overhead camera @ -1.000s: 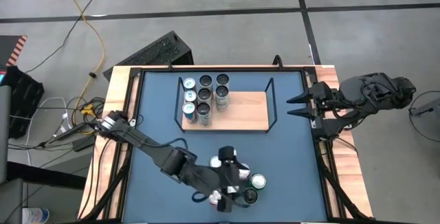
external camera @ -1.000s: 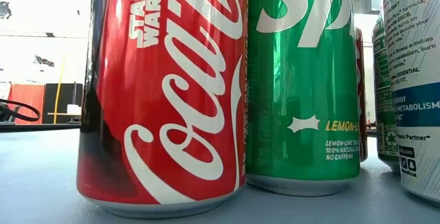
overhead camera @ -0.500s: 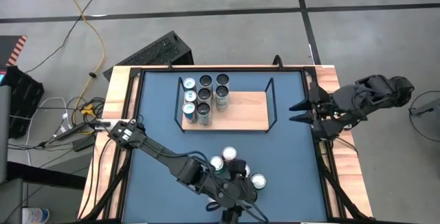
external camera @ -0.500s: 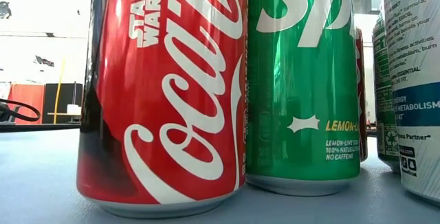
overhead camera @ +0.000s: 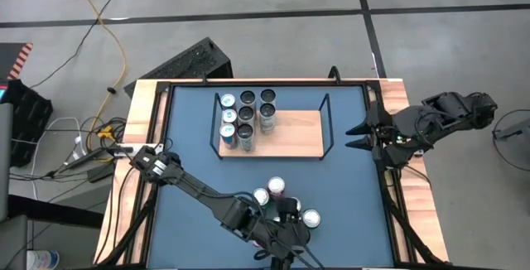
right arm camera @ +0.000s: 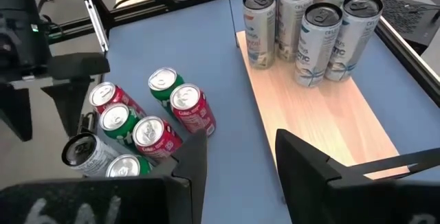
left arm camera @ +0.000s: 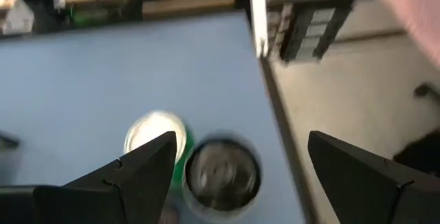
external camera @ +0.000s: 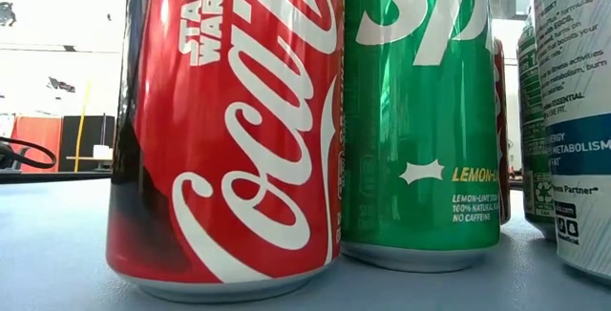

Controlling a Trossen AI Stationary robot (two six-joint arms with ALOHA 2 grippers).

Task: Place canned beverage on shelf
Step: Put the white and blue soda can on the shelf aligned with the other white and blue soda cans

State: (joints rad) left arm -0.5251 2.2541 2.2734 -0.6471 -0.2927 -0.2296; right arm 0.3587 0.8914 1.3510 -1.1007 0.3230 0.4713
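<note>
Bench (overhead camera: 190, 146) first, operator: your blue top fills the middle of the high view, wood edging down both sides. Next in size, the shelf (overhead camera: 294, 133), a light-wood board in a thin black wire frame, sits toward the far edge of the bench. Eight tall cans (overhead camera: 247, 119) stand upright in a tight block on its left end, and the rest of the board is bare wood.

Your left arm stretches from the left edge out to the near middle of the bench, and your left hand (overhead camera: 286, 238) hovers over the loose cans (overhead camera: 281, 204) grouped at the near edge. Your wrist view shows its two fingers (left arm camera: 148, 169) spread wide and released, nothing between them, with a black-topped can (left arm camera: 221, 174) and a green can (left arm camera: 155, 131) standing below. It grips no can.

Your right hand (overhead camera: 358, 135) waits at the bench's right edge, just beside the shelf's right rail, fingers partly apart and empty.

Smallest now: in the low view a red cola can (external camera: 224, 130) stands upright and a green lemon-lime can (external camera: 420, 111) stands right against it, both on the bench and well apart from the shelf
</note>
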